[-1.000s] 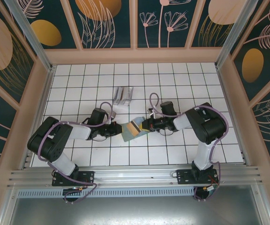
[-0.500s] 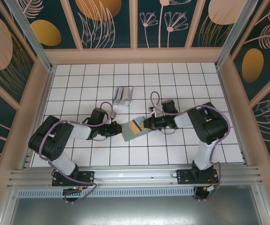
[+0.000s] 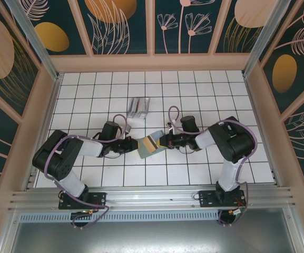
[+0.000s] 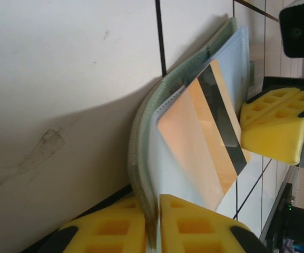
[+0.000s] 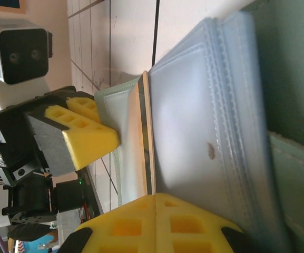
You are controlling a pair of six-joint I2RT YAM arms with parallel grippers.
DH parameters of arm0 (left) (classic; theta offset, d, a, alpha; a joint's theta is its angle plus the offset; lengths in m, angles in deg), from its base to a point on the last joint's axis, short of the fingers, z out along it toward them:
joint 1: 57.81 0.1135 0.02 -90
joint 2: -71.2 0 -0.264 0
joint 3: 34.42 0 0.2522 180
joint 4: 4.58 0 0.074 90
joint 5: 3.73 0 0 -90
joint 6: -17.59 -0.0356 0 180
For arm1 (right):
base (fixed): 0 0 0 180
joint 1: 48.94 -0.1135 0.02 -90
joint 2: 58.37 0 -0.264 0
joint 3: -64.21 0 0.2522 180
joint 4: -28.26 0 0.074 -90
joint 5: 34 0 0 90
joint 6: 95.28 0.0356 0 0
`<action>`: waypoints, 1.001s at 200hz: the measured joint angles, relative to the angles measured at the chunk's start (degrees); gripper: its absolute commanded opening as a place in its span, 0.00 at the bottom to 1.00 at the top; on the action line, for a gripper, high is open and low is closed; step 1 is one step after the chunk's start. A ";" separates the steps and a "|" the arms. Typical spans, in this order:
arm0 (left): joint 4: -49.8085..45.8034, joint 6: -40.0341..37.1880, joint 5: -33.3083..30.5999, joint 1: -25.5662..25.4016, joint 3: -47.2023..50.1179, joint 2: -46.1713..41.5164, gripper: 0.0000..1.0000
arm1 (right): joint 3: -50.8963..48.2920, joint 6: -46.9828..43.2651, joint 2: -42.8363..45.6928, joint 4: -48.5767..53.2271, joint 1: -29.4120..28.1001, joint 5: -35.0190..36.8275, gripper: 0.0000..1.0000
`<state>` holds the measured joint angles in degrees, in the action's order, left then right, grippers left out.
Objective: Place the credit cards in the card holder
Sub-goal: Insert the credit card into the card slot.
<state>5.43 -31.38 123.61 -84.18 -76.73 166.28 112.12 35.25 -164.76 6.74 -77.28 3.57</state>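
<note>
The white tabletop (image 3: 88, 89) — ruled into squares by dark lines, faintly scuffed — carries a clear plastic box (image 3: 138, 108) toward the far side; the card holder (image 3: 150, 145) sits mid-table, contact unclear.

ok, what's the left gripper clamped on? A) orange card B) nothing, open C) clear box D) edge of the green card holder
D: in the left wrist view the left gripper is shut on the green edge of the card holder, while the orange card is pinched by the right gripper.
</note>
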 measured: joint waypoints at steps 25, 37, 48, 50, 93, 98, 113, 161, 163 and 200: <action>0.70 0.39 0.11 0.02 0.42 -0.33 0.21 | -0.02 0.24 0.42 0.81 -1.11 0.83 0.00; 0.96 0.61 0.00 0.24 0.76 -0.70 0.21 | 0.00 -0.39 1.31 2.58 -1.44 1.60 0.05; 1.05 0.61 -0.48 0.24 1.03 -1.20 0.21 | 0.17 -1.16 2.25 4.55 -1.73 2.16 0.12; 1.05 0.61 -0.61 0.24 1.05 -1.22 0.20 | 0.22 -1.38 2.43 5.01 -1.79 2.29 0.13; 0.87 0.61 -1.86 1.20 1.05 -1.62 0.20 | 3.98 -6.10 4.00 14.53 -4.55 5.92 0.12; 0.90 0.63 -1.86 1.20 1.05 -1.62 0.20 | 4.61 -6.91 4.02 15.82 -5.11 6.54 0.12; 1.14 1.16 -1.90 1.36 1.31 -1.62 0.18 | 6.99 -9.35 4.02 20.13 -6.80 8.96 0.11; 2.14 1.70 -1.90 1.73 2.73 -2.23 0.15 | 9.29 -13.51 4.04 25.18 -8.59 11.93 0.05; 2.14 1.70 -1.90 1.73 2.73 -2.23 0.15 | 9.31 -13.60 4.04 25.27 -8.59 11.93 0.05; 2.62 2.14 -1.64 1.73 2.73 -2.19 0.23 | 11.19 -14.80 3.87 27.71 -9.62 12.07 0.00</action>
<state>8.05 -29.24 121.98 -82.45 -74.00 164.10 123.31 20.46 -160.89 34.45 -86.89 15.64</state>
